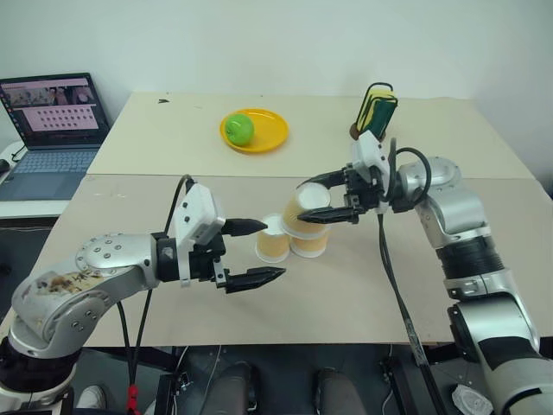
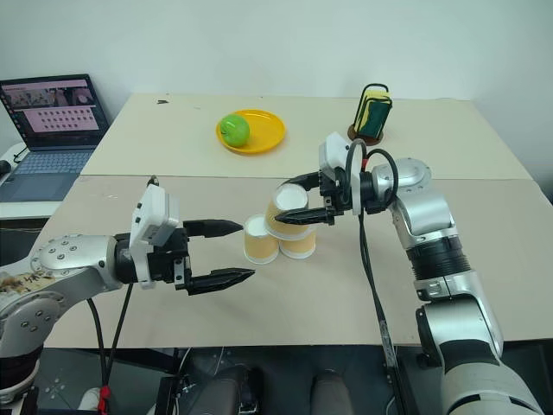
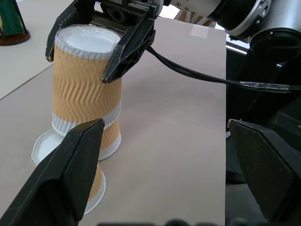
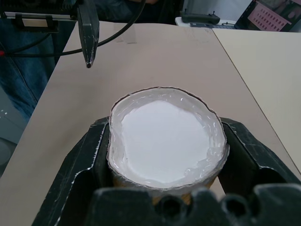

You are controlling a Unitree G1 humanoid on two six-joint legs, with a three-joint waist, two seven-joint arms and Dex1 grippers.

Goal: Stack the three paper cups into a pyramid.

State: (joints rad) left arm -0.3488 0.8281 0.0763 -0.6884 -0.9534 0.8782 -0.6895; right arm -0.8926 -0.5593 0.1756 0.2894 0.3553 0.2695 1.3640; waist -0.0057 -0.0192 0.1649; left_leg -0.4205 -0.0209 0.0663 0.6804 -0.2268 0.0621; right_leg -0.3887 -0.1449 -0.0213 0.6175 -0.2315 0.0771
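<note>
Right hand (image 2: 304,201) clenched on top cup (image 1: 311,207), resting tilted over two bottom cups (image 1: 273,243) on table (image 1: 346,294). Left hand (image 1: 251,253) released, just beside them.

A lab or office: plain tables (image 1: 155,216) by a white wall; laptop (image 1: 52,130) on a side desk.

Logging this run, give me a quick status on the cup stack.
Right gripper shut on top cup, over two base cups. Left gripper open, beside base cups. Nothing in the way.
</note>
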